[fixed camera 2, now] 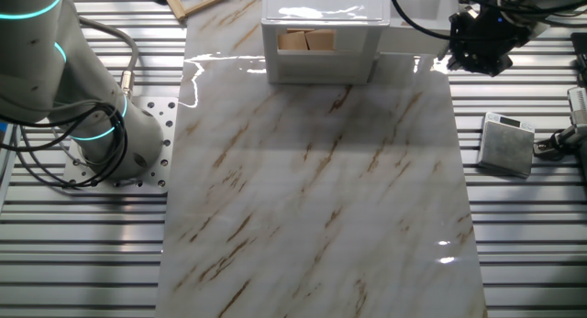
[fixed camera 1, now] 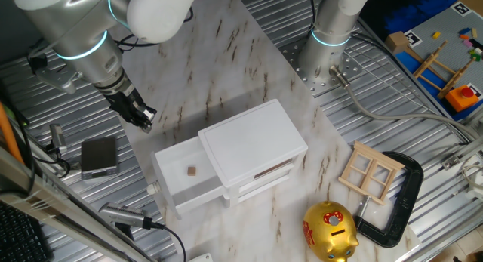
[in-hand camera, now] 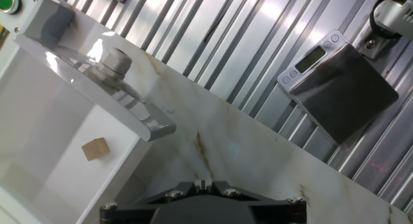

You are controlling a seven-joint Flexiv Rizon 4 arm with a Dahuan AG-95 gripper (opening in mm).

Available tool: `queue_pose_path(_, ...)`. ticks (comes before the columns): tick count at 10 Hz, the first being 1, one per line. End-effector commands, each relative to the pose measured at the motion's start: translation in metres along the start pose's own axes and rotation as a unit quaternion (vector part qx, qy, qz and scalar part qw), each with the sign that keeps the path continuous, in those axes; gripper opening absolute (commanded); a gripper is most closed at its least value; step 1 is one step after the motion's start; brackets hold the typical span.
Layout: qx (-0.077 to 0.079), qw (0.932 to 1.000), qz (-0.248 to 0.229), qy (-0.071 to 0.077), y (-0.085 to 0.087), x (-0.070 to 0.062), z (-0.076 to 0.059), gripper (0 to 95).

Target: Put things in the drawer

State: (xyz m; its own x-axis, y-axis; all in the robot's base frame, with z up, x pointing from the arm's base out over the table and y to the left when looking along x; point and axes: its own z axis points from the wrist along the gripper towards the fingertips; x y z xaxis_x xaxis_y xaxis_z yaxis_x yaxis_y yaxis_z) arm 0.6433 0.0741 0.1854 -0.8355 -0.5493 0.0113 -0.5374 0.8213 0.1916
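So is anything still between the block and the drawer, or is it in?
Nothing visible stands in the way: the small brown block already lies inside the open top drawer. The gripper is off to the side, apart from both.

No text, brand or number can be read anywhere in these views. The piggy bank bears red markings on its gold side, too small to make out. Black-and-white square marker tags sit on the blue surface at the far corner in one fixed view, showing patterns and no letters. The scale has a small display and round buttons in the hand view, but nothing legible shows on them. A green round button at the hand view's top corner carries no readable label.
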Motion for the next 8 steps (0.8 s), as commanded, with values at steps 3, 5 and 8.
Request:
queue_pose_path(3, 0.003, 1.0000, -0.002, -0.008, -0.0001, 0.0001, 0.0001, 0.0)
queue_pose_path(5, 0.007, 0.9999, 0.002, -0.011, -0.0001, 0.0001, 0.0001, 0.0)
queue_pose_path(8, 0.012, 0.9996, 0.003, -0.023, -0.0001, 0.0001, 0.0001, 0.0)
